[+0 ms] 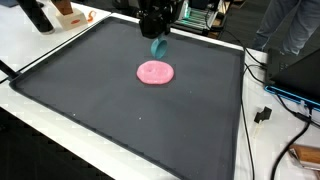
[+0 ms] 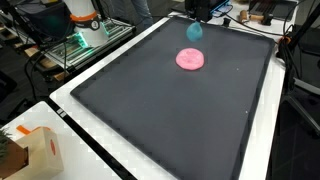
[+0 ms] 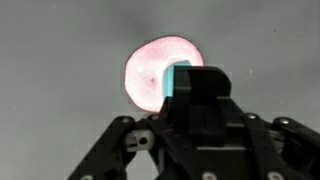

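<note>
Got the hand (image 1: 158,37) clenched on a small teal cup (image 1: 158,47), pinched from above with the cup sticking out below the fingers. Hanging clear of the black mat (image 1: 90,110), not resting on anything as far as the exterior views show.

Right next to it, a flat pink disc (image 1: 155,72) lying on the mat, a bit back from the mat's middle. In both exterior views, cup (image 2: 194,32) sitting higher than the disc (image 2: 190,59) and toward the mat's far edge. Hard to say whether it's directly over the disc or just behind it.

From the wrist view: mostly black hand housing filling the bottom, a sliver of teal cup (image 3: 180,78) peeking out beside it, overlapping the right edge of the disc (image 3: 148,70). Fingertips themselves hidden there.

Mat covering most of a white bench (image 2: 95,140). Also a cardboard box (image 2: 35,150) on the bench corner in an exterior view, well apart from the hand, and some cables (image 1: 262,110) trailing off the bench edge.
</note>
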